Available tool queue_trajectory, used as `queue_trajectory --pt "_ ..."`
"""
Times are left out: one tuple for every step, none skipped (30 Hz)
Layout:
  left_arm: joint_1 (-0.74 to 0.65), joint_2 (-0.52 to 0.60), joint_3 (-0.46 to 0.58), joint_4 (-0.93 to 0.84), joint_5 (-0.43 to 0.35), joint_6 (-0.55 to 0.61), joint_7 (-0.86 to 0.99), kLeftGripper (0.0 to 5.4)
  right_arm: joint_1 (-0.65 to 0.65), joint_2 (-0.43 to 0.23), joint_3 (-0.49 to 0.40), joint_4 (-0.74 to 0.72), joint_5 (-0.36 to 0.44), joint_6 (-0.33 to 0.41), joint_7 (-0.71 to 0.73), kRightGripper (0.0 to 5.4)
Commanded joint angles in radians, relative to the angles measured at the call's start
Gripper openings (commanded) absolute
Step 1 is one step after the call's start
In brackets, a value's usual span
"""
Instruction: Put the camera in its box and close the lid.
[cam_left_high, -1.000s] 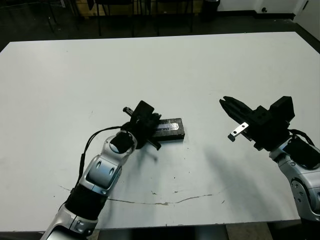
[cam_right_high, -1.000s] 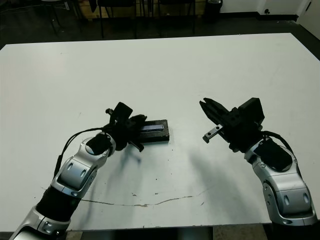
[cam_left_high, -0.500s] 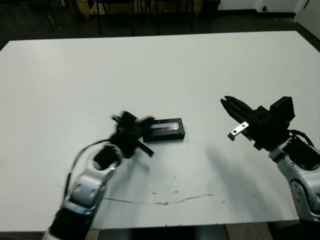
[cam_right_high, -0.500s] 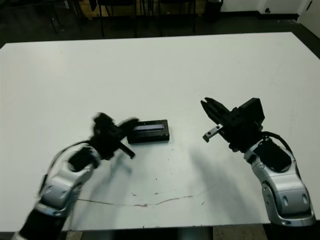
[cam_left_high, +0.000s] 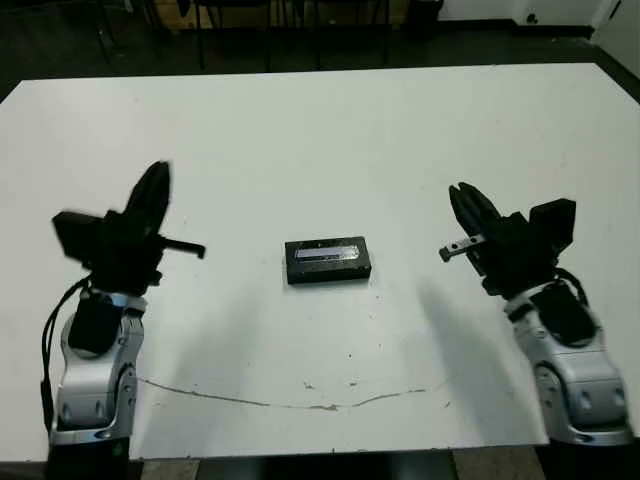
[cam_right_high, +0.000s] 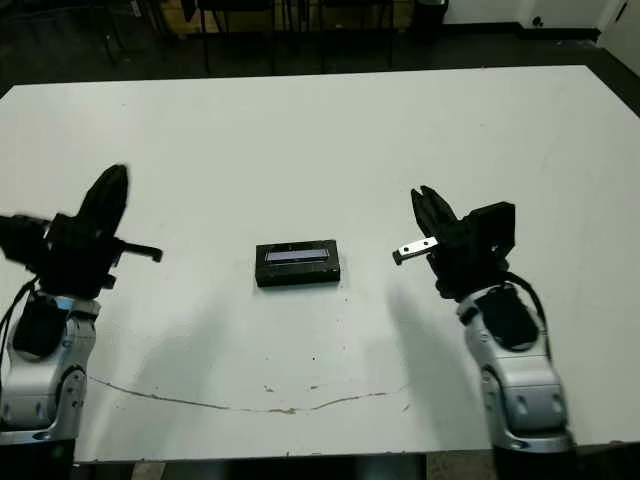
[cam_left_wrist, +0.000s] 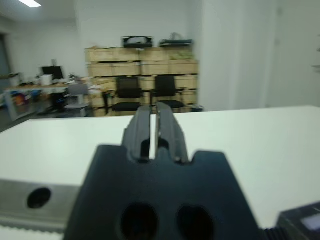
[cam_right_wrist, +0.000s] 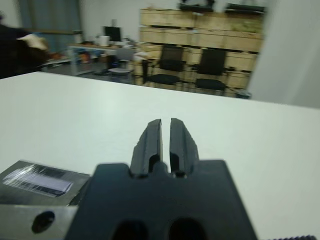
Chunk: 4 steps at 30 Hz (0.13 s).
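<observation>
A flat black lid (cam_left_high: 327, 251) with a glossy greyish strip lies on top of the black box (cam_left_high: 330, 273) at the middle of the table. The camera is hidden from view. My left gripper (cam_left_high: 157, 180) is raised well to the left of the box, shut and holding nothing; its fingers (cam_left_wrist: 142, 125) point across the table. My right gripper (cam_left_high: 460, 193) hovers to the right of the box, shut too and empty. The right wrist view shows the lid (cam_right_wrist: 42, 180) beside its closed fingers (cam_right_wrist: 151, 137). A corner of the box (cam_left_wrist: 305, 220) shows in the left wrist view.
The white table (cam_left_high: 330, 130) carries a thin dark scratch line (cam_left_high: 300, 400) near its front edge. Chairs and wooden crates (cam_left_wrist: 145, 55) stand beyond the far edge.
My left arm has drawn back from the box, swinging left and upward, leaving the lidded box alone. The right arm has shifted only slightly.
</observation>
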Motion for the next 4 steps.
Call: queue_trajectory --pt "0.020 -0.015 -0.011 0.031 0.018 -0.026 0.022 0.03 -0.002 0.029 0.015 0.046 -0.025 -0.020 -0.022 0.00" --pt "0.021 -0.017 -0.016 0.033 0.020 -0.031 0.024 0.03 -0.004 0.034 0.017 0.051 -0.027 -0.023 -0.023 0.00" --pt "0.022 -0.020 -0.022 0.032 0.021 -0.034 0.025 0.03 -0.004 0.038 0.021 0.052 -0.032 -0.025 -0.024 0.00" --pt "0.022 -0.023 -0.027 0.031 0.021 -0.036 0.026 0.03 -0.003 0.039 0.024 0.052 -0.037 -0.027 -0.025 0.00"
